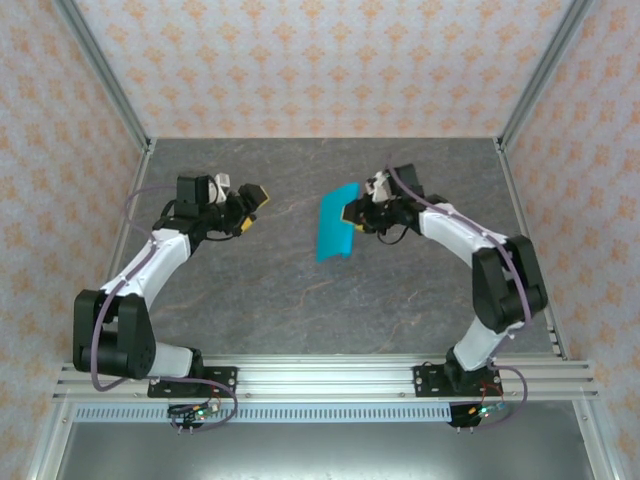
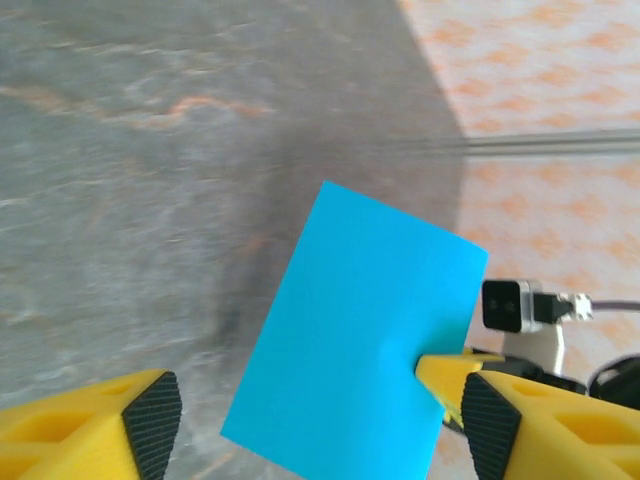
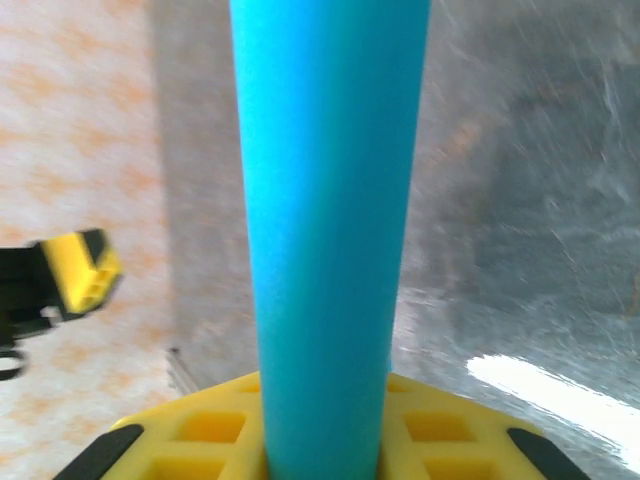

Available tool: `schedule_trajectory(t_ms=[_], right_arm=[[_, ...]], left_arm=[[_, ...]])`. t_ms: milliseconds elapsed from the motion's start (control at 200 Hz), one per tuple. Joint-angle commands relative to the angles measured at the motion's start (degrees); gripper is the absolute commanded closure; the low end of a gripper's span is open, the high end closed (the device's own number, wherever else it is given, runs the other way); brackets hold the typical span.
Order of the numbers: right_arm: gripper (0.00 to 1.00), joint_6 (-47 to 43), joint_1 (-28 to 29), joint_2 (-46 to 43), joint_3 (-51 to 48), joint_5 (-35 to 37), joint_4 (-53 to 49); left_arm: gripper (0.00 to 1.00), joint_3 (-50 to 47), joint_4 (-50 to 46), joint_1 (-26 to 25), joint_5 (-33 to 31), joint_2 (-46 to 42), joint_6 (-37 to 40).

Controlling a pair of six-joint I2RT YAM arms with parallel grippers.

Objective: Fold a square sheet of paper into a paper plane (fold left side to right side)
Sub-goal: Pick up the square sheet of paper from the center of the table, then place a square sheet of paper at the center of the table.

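Observation:
The square sheet of paper (image 1: 334, 223) is bright cyan and doubled over into a narrow rectangle with no pointed tip. It hangs above the table's middle. My right gripper (image 1: 353, 215) is shut on its right edge. In the right wrist view the paper (image 3: 325, 220) rises as a rounded strip from between the yellow jaws (image 3: 325, 450). My left gripper (image 1: 254, 206) stands open to the left of the sheet, apart from it. In the left wrist view the paper (image 2: 350, 330) hangs ahead of that gripper (image 2: 320, 425), and the right gripper's yellow fingertip (image 2: 445, 375) pinches the paper's edge.
The dark marbled tabletop (image 1: 300, 300) is bounded by aluminium posts and patterned orange walls (image 1: 320, 60). A metal rail (image 1: 320, 375) carries both arm bases at the near edge. The left gripper's yellow finger (image 3: 78, 272) appears at the left of the right wrist view.

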Motion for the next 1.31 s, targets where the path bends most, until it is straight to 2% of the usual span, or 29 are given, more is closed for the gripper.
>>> schedule_trajectory(t_ms=[0,160,290,445,771,916,1001,1121,1301], right_arm=[[0.74,3.38,-2.66,-6.62,0.60,-7.90,8.16],[0.75,4.89,-4.00,-11.62,6.95,-14.03,8.06],[0.75,5.46,-4.04,-14.63,13.21,-18.06,7.98],[0.75,7.01,-3.30,-16.92,18.47,-19.15,9.12],[0.75,9.97,-0.75,-19.67,22.15,-19.91,10.61],[0.75,9.84,-0.26,-20.67,21.75,-19.85,10.18],[0.75,7.10,-0.28,-20.53,22.23,-19.23,5.69],[0.75,2.11,-0.45,-20.70,23.03,-17.87,-0.81],[0.75,1.41,-1.11,-21.14,22.51,-16.42,-2.60]], left_arm=[[0.18,3.46,8.03,0.04,8.37,-2.71,-3.66],[0.13,8.65,14.15,-1.11,13.80,-3.17,-7.31],[0.11,13.86,19.59,-6.30,15.85,-2.36,-8.03],[0.10,20.53,20.47,-11.67,15.84,-0.28,-6.14],[0.08,26.34,20.31,-15.42,15.97,3.21,-4.92],[0.08,26.48,24.74,-17.06,16.27,3.49,-6.33],[0.13,26.69,26.82,-18.21,16.14,3.25,-6.69],[0.24,25.90,28.69,-18.64,15.27,1.91,-7.22],[0.37,24.68,23.65,-18.63,14.05,-0.81,-3.67]])
